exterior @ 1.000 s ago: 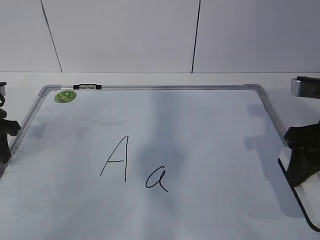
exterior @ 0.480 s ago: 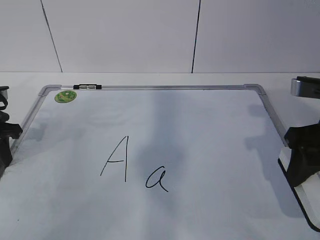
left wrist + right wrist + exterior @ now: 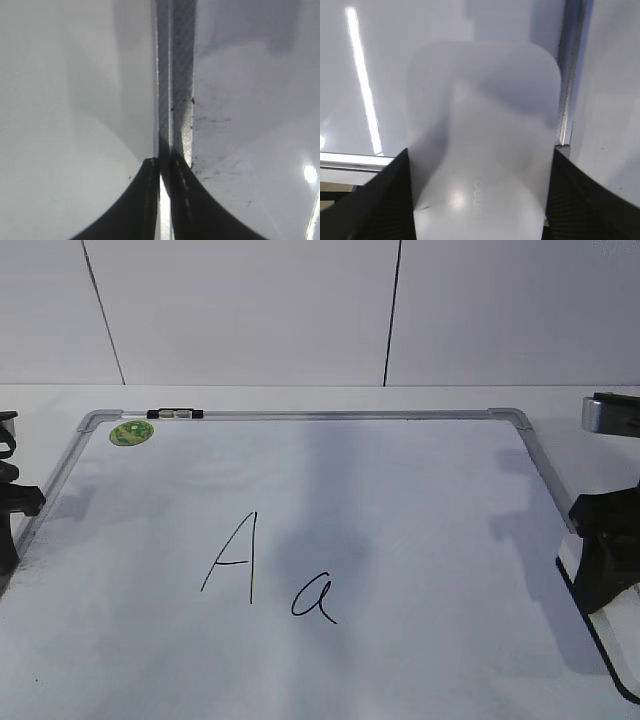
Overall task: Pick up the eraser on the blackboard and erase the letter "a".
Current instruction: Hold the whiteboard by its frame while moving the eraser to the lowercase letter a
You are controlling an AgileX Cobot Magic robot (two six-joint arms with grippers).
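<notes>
The eraser (image 3: 485, 115), a white rounded block with faint grey lettering, lies at the right edge of the blackboard (image 3: 420, 500). In the exterior view only its near end (image 3: 614, 638) shows. My right gripper (image 3: 480, 160) has both black fingers against the eraser's sides, and it also shows at the exterior view's right edge (image 3: 600, 570). The letter "a" (image 3: 314, 599) is in the board's lower middle, right of a capital "A" (image 3: 232, 555). My left gripper (image 3: 165, 165) is closed on the board's left frame, also seen in the exterior view (image 3: 8, 530).
A round green sticker (image 3: 131, 432) sits at the board's far left corner, with a small black-and-white clip (image 3: 175, 414) on the far frame. The metal frame runs between the left gripper's fingers and beside the eraser (image 3: 567, 100). A white wall stands behind.
The left gripper has shifted slightly at the board's left edge. The right gripper, the eraser and the letters have not moved.
</notes>
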